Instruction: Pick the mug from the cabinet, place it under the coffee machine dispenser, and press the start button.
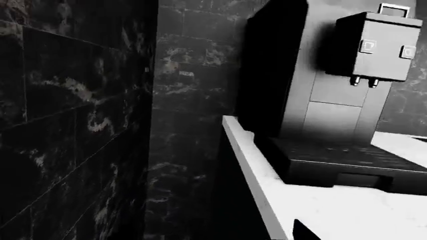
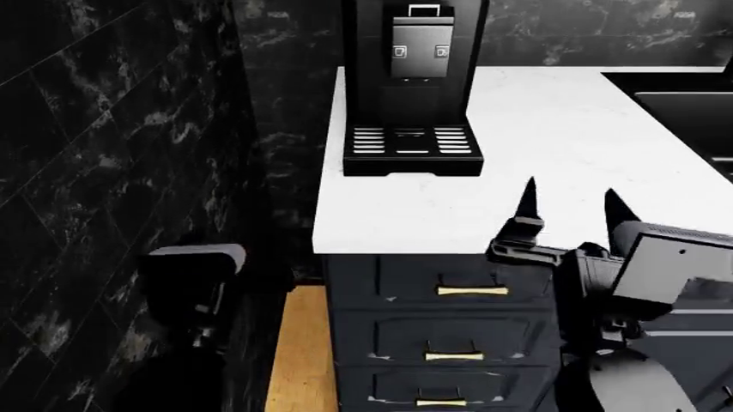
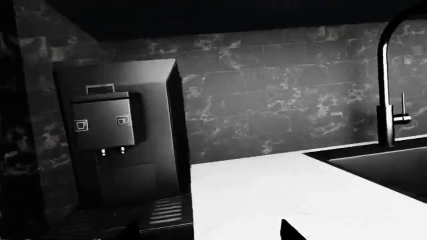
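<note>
The mug is out of view in every frame. The tall black coffee machine stands at the counter's far left end. Its dark grey dispenser juts over the slotted drip tray, which holds nothing. The dispenser also shows in the left wrist view and the right wrist view. My right gripper hovers over the counter's front edge, right of the tray, open and empty. My left arm hangs low, left of the counter, by the dark wall. Only one left fingertip shows.
The white counter carries a black sink at the right, with a tall black tap. Dark drawers with brass handles sit below the counter. A dark marble wall closes the left side.
</note>
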Robot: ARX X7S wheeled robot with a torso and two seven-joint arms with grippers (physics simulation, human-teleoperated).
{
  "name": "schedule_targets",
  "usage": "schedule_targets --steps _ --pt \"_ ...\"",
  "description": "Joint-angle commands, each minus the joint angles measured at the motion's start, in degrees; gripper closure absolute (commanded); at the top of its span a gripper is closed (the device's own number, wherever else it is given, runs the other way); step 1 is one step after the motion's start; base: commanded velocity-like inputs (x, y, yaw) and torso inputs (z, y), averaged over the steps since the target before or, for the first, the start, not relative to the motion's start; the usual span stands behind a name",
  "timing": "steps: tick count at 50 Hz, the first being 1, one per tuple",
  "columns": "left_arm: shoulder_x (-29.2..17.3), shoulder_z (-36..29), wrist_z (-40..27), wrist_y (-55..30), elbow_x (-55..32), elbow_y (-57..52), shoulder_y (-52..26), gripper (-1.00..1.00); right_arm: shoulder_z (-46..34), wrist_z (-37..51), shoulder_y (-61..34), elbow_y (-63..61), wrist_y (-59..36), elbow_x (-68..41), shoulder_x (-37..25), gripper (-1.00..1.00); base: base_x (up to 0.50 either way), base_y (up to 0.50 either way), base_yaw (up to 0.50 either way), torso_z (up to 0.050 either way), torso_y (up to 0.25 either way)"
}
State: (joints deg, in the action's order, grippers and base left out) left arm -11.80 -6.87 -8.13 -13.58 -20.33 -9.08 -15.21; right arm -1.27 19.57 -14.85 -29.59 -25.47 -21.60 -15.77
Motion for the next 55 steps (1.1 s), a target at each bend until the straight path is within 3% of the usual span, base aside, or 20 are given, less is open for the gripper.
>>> schedule_targets --steps 1,3,5,10,11,16,21,32,55 --pt "-1.7 5.7 -4.7 -26.8 -12.2 12.3 -43.6 -1.00 2.3 16.5 -54.3 -11.3 -48.1 -26.8 -14.1 -1.00 0.00 0.00 0.00 0.000 0.000" --pt "-0.2 5.5 -2.8 -25.3 -10.8 27.7 -52.6 -1.00 -8.7 11.7 -71.5 0.3 -42.4 -18.0 -16.4 -1.00 0.00 0.00 0.00 0.000 0.000" --pt "1.1 5.1 -0.5 -21.9 -9.1 43.1 -59.8 -1.00 -14.0 8.3 -87.8 11.6 -37.6 -12.9 -15.4 -1.00 0.00 0.00 0.00 0.000 0.000" --pt "3.7 1.9 9.2 -8.3 -3.9 80.9 -74.5 -1.00 -18.3 -0.8 -99.7 41.3 -31.7 -10.0 -8.3 -1.00 0.00 0.00 0.00 0.000 0.000" --pt "3.9 2.0 9.2 -6.9 -3.1 83.9 -75.5 -1.00 -18.5 -2.4 -101.3 45.9 -31.1 -10.0 -7.2 -1.00 0.00 0.00 0.00 0.000 0.000" --pt "3.6 7.7 9.0 -10.1 0.5 84.0 -74.3 -1.00 -17.0 -7.2 -108.5 67.9 -27.4 -10.0 -2.3 -1.00 0.00 0.00 0.00 0.000 0.000" --pt "4.6 14.3 9.9 -12.3 5.0 84.1 -73.8 -1.00 -16.5 -9.4 -110.7 78.4 -25.9 -9.8 -0.7 -1.00 0.00 0.00 0.00 0.000 0.000" --pt "8.3 24.3 12.6 -14.8 11.7 84.0 -73.9 -1.00 -15.2 -8.4 -106.9 74.2 -30.3 -12.4 -0.7 -1.00 0.00 0.00 0.00 0.000 0.000" --pt "9.4 29.5 14.0 -15.0 18.1 84.0 -73.1 -1.00 -17.0 -9.9 -107.9 75.4 -32.5 -12.2 -0.6 -1.00 0.00 0.00 0.00 0.000 0.000"
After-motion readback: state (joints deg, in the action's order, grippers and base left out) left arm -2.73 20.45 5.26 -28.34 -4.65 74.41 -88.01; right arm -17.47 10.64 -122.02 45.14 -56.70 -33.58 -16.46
